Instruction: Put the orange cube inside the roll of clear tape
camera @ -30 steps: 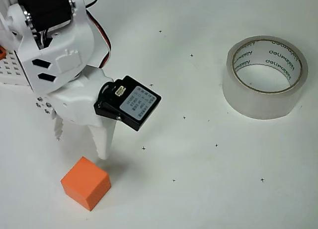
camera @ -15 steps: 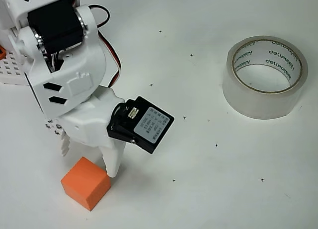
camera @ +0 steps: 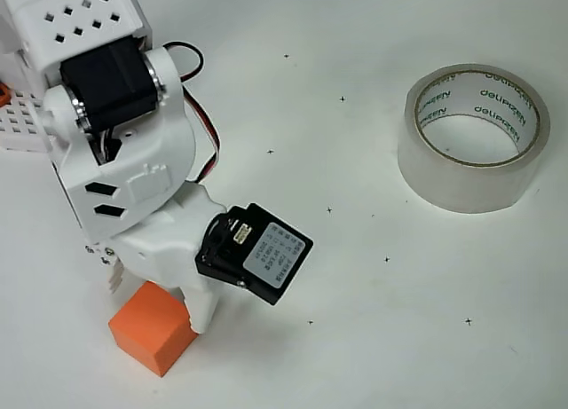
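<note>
Overhead view, gripper point(camera: 158, 295) jaws open — astride orange cube point(camera: 149, 334), not clamped

My white plastic gripper point(camera: 160, 298) looked smooth, its black servo point(camera: 253, 254) glossy. The orange cube point(camera: 146, 334) was matt. The roll of clear tape point(camera: 473, 138) was shiny, translucent, cardboard-cored; the white table point(camera: 355, 338) matt.

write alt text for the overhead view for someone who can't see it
A white robot arm reaches down at lower left, its pincer straddling the top of the orange cube on a white table. The roll of clear tape lies flat at upper right, hole facing up, well apart from the cube.
</note>
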You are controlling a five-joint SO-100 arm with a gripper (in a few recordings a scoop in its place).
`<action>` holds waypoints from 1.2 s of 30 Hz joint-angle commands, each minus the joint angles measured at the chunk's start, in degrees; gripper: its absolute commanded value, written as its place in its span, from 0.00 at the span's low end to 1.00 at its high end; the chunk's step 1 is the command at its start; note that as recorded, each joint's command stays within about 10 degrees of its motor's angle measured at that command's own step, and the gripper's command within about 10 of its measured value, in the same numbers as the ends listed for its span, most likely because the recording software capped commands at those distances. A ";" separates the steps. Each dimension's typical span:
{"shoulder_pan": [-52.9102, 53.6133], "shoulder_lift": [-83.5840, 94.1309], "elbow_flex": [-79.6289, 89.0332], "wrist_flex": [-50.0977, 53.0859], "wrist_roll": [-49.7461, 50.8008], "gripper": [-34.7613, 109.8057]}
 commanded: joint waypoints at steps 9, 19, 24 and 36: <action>1.23 -2.64 -4.92 -1.67 -1.05 0.55; 1.23 -4.22 -4.92 -2.46 -1.14 0.51; 1.41 -4.22 -4.75 -2.46 -1.41 0.46; 0.97 -3.96 -4.48 -2.46 -1.76 0.36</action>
